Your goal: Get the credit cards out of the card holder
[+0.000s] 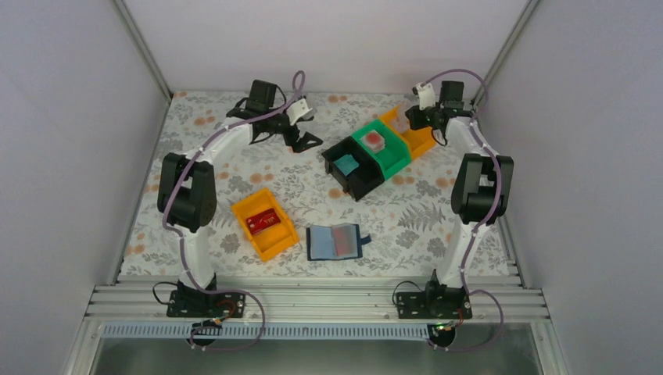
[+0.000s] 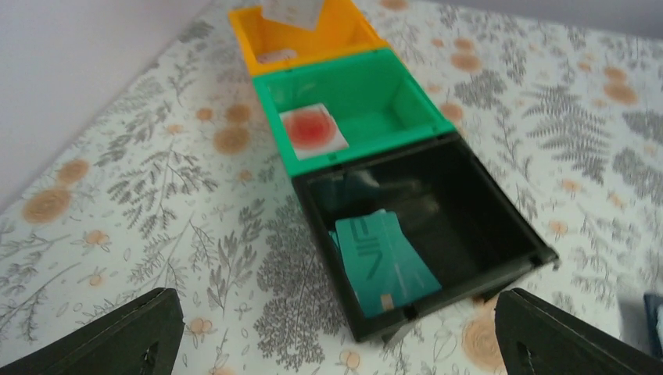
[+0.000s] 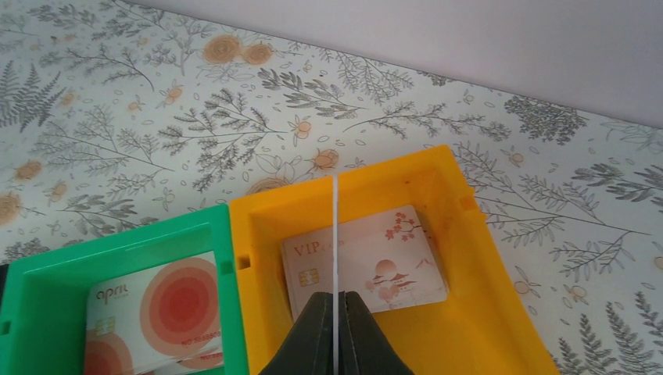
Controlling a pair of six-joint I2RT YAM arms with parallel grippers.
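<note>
Cards (image 3: 367, 262) lie in bins (image 1: 395, 153) near the holder (image 1: 319, 242); your right tool (image 3: 335, 295) pinches a white card (image 3: 334, 234), your left tool (image 2: 336, 344) gapes empty. One pinkish card (image 1: 345, 241) seems left in the holder.

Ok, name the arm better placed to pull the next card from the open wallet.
Probably left: the left gripper is open and empty, while the right gripper is shut on a card over the far orange bin.
</note>
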